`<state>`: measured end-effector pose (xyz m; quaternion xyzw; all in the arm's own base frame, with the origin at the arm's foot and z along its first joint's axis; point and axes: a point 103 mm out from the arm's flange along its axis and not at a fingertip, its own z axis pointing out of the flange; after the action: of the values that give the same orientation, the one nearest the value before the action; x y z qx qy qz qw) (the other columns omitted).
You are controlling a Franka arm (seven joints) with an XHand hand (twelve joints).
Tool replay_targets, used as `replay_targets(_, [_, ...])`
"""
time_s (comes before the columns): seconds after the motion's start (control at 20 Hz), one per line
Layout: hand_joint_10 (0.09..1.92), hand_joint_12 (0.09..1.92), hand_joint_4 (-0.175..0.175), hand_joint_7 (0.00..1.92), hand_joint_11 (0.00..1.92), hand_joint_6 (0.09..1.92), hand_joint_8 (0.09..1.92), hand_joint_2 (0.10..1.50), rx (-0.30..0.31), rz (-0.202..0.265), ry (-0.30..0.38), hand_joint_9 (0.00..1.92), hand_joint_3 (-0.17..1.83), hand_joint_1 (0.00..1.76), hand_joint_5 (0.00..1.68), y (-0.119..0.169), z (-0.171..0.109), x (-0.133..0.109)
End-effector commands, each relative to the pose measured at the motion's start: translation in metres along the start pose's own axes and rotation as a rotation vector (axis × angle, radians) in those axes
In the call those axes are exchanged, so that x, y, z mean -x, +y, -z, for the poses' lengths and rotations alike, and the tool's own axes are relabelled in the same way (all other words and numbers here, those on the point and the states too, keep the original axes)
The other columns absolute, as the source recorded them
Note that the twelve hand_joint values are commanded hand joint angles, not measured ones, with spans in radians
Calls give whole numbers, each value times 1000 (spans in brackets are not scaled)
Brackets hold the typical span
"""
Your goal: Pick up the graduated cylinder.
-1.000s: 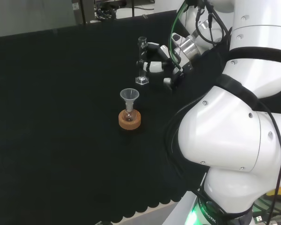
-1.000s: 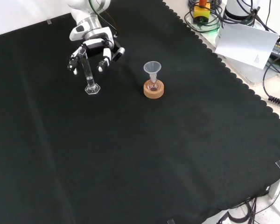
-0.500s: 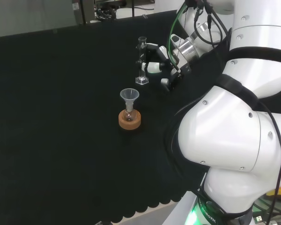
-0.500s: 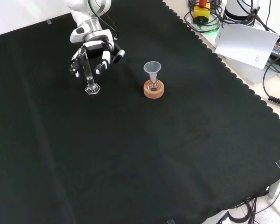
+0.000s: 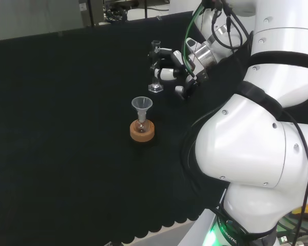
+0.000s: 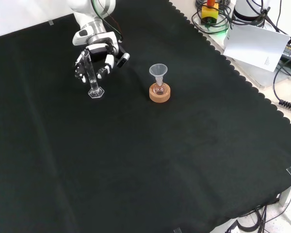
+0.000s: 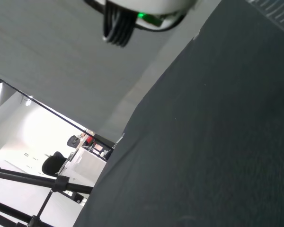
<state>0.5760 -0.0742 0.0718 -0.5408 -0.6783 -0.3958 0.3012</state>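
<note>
Around the tall clear glass graduated cylinder (image 6: 91, 75), fingers (image 6: 108, 62) now curl close on both sides of the tube, nearer than a second ago; contact unclear. Black-and-white hand (image 6: 98, 55) has closed in. Cylinder stands upright on black cloth (image 6: 160, 160), base down. Grasp nearly formed, lift pending.

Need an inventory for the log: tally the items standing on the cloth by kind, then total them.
Cylinder: 1
Funnel: 1
Flask: 1
Cork ring: 1
Total: 4
</note>
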Motion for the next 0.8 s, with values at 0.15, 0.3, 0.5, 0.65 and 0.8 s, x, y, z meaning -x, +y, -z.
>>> replay_targets(0.15, [306,964,-4,756,934,633,629,780,25,-12,1,1089,586,1158,766,1,-5,1])
replay_targets(0.3, [299,960,0,777,951,634,632,794,19,-13,4,1103,590,1160,776,1,-6,1])
replay_targets(0.5, [283,940,3,807,987,637,628,809,24,-18,4,1123,590,1164,789,2,-4,2])
replay_targets(0.65, [255,880,-47,941,1086,924,607,969,42,-35,-12,1203,333,1134,900,4,-1,1])
replay_targets(0.8, [191,819,-112,1050,1142,1005,534,1079,38,-45,-57,1278,89,1136,971,6,0,-2])
